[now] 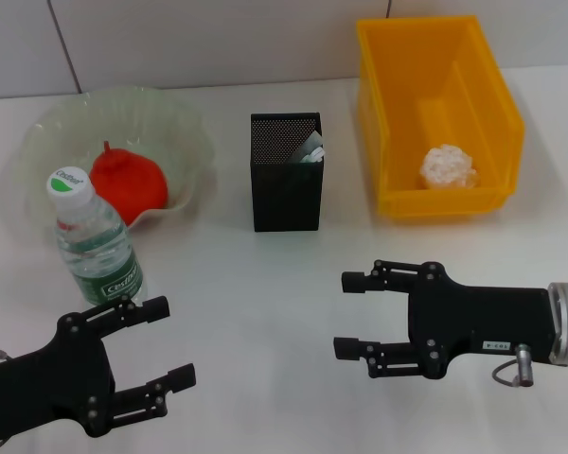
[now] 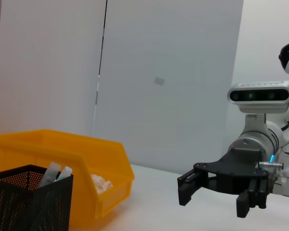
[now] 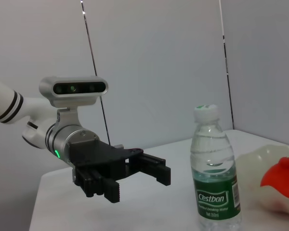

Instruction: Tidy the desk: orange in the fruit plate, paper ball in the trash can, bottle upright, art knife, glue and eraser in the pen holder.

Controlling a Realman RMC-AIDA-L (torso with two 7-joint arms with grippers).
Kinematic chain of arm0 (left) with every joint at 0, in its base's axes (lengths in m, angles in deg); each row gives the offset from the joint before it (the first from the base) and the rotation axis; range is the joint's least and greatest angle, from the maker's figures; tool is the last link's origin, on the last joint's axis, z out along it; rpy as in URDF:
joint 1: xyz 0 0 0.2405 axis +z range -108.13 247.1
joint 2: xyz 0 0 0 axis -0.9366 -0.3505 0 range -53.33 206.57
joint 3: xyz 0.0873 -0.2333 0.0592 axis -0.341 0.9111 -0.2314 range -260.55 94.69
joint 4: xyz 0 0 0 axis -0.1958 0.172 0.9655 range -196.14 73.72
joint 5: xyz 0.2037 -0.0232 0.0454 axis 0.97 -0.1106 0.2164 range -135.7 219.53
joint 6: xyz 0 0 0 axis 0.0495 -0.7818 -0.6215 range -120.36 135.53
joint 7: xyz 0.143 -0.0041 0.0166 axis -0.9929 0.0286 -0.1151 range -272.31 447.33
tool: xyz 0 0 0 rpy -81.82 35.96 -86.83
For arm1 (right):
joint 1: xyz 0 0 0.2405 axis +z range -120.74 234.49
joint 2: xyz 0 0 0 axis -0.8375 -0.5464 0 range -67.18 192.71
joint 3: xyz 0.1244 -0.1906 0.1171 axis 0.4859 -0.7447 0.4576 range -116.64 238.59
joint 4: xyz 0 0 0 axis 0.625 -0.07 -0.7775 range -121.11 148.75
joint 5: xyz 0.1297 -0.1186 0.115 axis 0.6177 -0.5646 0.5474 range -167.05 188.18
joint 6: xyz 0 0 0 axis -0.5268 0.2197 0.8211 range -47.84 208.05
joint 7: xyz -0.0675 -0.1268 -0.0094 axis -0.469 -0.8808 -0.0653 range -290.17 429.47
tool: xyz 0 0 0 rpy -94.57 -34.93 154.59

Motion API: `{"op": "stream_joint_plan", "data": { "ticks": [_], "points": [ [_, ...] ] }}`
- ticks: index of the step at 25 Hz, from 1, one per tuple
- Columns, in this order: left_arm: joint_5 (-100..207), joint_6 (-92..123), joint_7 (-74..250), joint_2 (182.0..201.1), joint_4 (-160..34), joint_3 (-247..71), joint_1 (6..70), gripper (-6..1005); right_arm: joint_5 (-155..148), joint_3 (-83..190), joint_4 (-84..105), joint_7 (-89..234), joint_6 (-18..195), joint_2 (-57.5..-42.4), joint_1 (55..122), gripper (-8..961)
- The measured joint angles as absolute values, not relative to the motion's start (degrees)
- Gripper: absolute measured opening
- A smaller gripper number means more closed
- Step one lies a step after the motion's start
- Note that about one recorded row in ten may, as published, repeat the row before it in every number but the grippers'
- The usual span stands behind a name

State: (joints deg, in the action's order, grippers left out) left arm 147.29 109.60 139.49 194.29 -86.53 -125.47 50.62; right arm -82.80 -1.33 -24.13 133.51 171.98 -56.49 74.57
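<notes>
Task looks finished: orange (image 1: 128, 184) in fruit plate (image 1: 185, 128), paper ball (image 1: 447, 166) in yellow bin (image 1: 497, 104), bottle (image 1: 95, 241) upright, pen holder (image 1: 285, 180) filled. Left gripper (image 1: 156, 345) and right gripper (image 1: 352, 314) both spread apart, empty, hovering over worktop (image 1: 265, 284). Next: retract arms.

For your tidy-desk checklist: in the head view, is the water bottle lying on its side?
No, the water bottle stands upright on the table, cap up, beside the fruit plate.

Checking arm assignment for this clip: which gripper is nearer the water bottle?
Left. The left gripper sits open just in front of the upright water bottle. The right gripper hovers open across the table, well off to the bottle's right.
</notes>
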Motion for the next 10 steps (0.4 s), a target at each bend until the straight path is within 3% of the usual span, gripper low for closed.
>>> {"op": "stream_joint_plan", "data": {
  "ticks": [10],
  "points": [
    [147.4,109.3,139.5,194.39,-86.5,-125.5,50.4,802,-82.9,-1.3,-23.3,132.5,171.6,-56.65,75.0,769]
  ]
}}
